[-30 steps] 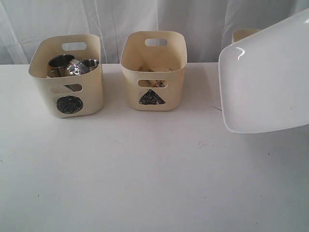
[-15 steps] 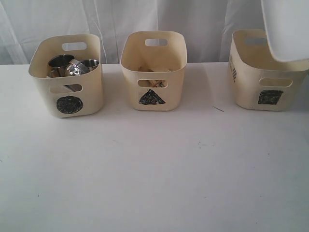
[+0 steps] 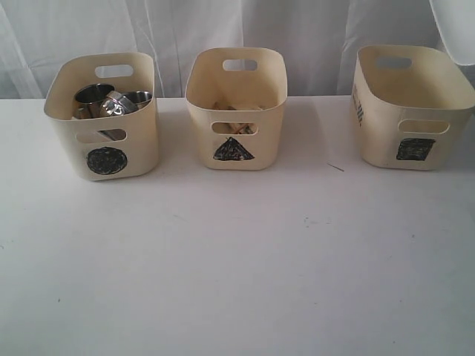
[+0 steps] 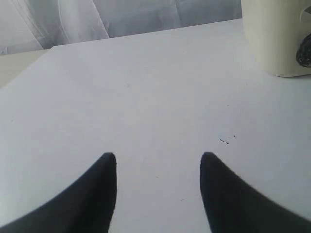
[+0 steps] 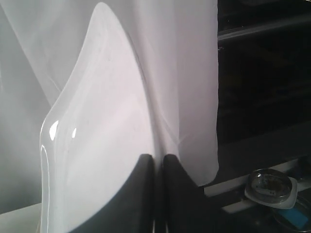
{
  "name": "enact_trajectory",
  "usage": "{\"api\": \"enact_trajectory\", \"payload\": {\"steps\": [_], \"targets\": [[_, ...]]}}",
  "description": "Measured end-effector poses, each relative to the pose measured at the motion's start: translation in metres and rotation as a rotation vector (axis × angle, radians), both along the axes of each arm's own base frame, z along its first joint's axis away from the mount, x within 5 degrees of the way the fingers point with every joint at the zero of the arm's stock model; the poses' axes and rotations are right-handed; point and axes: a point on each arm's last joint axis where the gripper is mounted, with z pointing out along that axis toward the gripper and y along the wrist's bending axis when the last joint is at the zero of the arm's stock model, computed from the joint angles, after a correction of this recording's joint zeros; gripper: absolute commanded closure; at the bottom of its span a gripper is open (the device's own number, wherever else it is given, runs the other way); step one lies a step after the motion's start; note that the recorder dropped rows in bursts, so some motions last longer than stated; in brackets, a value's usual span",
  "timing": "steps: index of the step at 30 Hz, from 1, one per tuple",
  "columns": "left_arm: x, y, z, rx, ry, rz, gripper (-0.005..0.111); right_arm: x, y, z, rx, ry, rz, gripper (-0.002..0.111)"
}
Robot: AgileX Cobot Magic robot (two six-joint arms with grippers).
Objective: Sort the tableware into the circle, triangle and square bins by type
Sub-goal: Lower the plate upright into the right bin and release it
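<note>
Three cream bins stand in a row on the white table: the circle bin at left with steel mugs inside, the triangle bin in the middle with wooden pieces showing through its handle hole, the square bin at right. The large white square plate hangs high above the square bin, only its corner in the exterior view. In the right wrist view my right gripper is shut on the plate's rim. My left gripper is open over bare table, near the circle bin.
White curtain hangs behind the table's far edge. In the right wrist view a dark frame and a round steel object lie beyond the curtain's edge. A small dark scratch marks the table between the triangle and square bins.
The plate has risen up and to the right, from covering the square bin to only a corner at the top right. The left gripper has not visibly changed.
</note>
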Motion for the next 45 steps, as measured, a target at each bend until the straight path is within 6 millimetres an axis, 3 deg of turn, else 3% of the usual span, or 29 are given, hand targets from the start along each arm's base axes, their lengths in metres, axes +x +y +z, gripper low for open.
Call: {"api": "enact_trajectory", "payload": {"steps": [7, 12, 17, 26, 31, 40, 45], "targets": [[0.000, 0.000, 0.000, 0.000, 0.000, 0.000, 0.050, 0.035, -0.023, -0.015, -0.025, 0.070, 0.006, 0.108], [0.000, 0.000, 0.000, 0.000, 0.000, 0.000, 0.050, 0.058, -0.026, -0.022, -0.075, 0.112, 0.040, 0.108], [0.000, 0.000, 0.000, 0.000, 0.000, 0.000, 0.050, 0.086, -0.028, -0.047, -0.070, 0.177, 0.078, 0.108], [0.000, 0.000, 0.000, 0.000, 0.000, 0.000, 0.050, 0.102, -0.039, -0.075, -0.062, 0.227, 0.067, 0.108], [0.000, 0.000, 0.000, 0.000, 0.000, 0.000, 0.050, 0.112, -0.028, -0.074, -0.095, 0.196, 0.076, 0.108], [0.000, 0.000, 0.000, 0.000, 0.000, 0.000, 0.050, 0.132, -0.024, -0.107, -0.114, 0.288, 0.127, 0.108], [0.000, 0.000, 0.000, 0.000, 0.000, 0.000, 0.050, 0.134, -0.025, -0.111, -0.113, 0.297, 0.128, 0.108]]}}
